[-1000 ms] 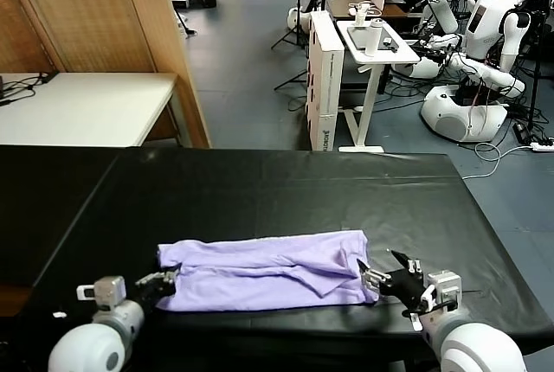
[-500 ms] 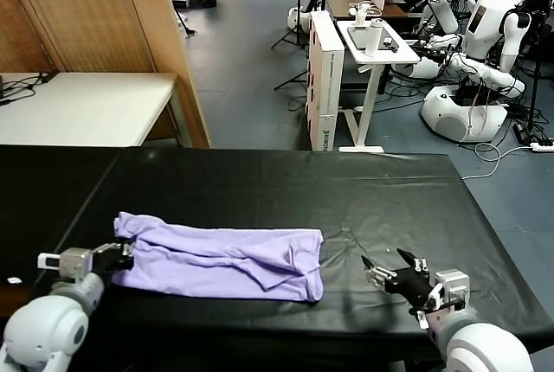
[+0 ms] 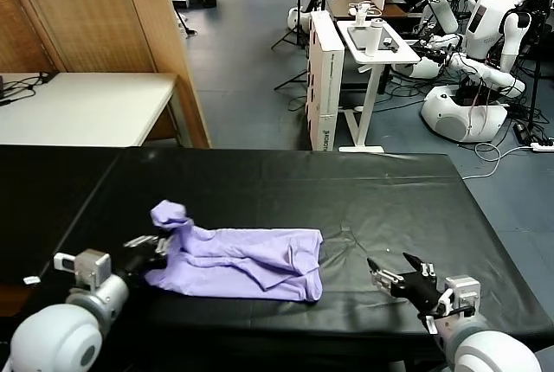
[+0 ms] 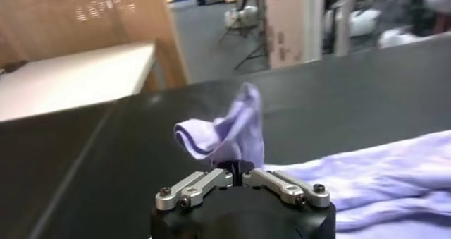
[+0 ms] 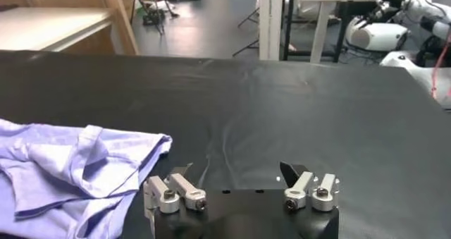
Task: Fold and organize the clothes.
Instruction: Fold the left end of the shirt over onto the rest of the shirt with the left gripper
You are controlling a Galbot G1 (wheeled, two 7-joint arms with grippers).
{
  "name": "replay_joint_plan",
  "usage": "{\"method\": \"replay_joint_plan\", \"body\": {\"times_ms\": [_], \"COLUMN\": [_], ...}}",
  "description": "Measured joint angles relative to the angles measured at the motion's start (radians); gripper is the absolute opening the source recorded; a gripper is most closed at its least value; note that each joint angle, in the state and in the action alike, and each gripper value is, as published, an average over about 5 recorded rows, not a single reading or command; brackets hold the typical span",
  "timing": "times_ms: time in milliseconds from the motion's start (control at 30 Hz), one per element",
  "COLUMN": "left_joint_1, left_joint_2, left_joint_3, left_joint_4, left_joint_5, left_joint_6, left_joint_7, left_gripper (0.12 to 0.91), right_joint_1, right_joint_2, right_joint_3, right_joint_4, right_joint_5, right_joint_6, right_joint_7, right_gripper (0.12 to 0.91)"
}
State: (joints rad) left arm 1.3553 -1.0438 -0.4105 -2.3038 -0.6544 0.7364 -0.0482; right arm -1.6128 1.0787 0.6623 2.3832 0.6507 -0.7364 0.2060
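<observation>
The clothes are one lavender T-shirt [image 3: 247, 261], folded into a long band across the front of the black table [image 3: 286, 182]. My left gripper [image 3: 160, 251] is shut on the band's left end, and that end [image 3: 169, 214] stands up in a bunch above the fingers. In the left wrist view the pinched cloth [image 4: 232, 127] rises straight out of the left gripper [image 4: 239, 166]. My right gripper [image 3: 400, 279] hovers open near the front right edge, a hand's width right of the shirt. In its wrist view the right gripper [image 5: 236, 173] holds nothing and the shirt's right end [image 5: 77, 166] lies apart from it.
A white table [image 3: 86, 108] and a wooden screen [image 3: 104, 9] stand behind on the left. A white stand [image 3: 372, 43], boxes and other robots [image 3: 485, 43] fill the floor at the back right. The black table's right half lies beside the shirt.
The shirt slid left, away from the open right gripper. The left gripper, still shut on the left end, then came back right and raised that end into a bunch.
</observation>
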Motion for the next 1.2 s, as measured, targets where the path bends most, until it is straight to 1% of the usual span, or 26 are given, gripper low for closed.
{"method": "replay_joint_plan", "body": {"times_ms": [100,267,467,767,1000,1200], "left_joint_1": [-0.046,-0.127,-0.206,-0.257,-0.26,-0.265], "left_joint_2": [-0.008,-0.022,-0.035,-0.039,-0.061,-0.088], "left_joint_3": [0.072,0.182,0.276,0.348,0.393,0.426], "left_joint_4": [0.026,0.072,0.108,0.114,0.136,0.173], "left_joint_5": [0.025,0.041,0.05,0.054,0.116,0.151], "left_joint_6": [0.0,0.0,0.0,0.0,0.0,0.0], "left_joint_7": [0.001,0.002,0.0,-0.002,-0.004,-0.017], "left_gripper": [0.175,0.175,0.175,0.175,0.175,0.175], "right_joint_1": [-0.01,-0.03,-0.066,-0.111,-0.132,-0.132], "right_joint_2": [0.011,0.031,0.059,0.106,0.134,0.145], "right_joint_3": [0.013,0.035,0.077,0.1,0.101,0.091], "right_joint_4": [0.007,0.023,0.044,0.069,0.08,0.084], "right_joint_5": [-0.003,-0.012,-0.029,-0.058,-0.07,-0.075], "right_joint_6": [0.0,0.0,0.0,0.0,0.0,0.0], "right_joint_7": [0.003,0.005,0.005,0.006,0.006,0.006], "right_gripper": [0.907,0.907,0.907,0.907,0.907,0.907]}}
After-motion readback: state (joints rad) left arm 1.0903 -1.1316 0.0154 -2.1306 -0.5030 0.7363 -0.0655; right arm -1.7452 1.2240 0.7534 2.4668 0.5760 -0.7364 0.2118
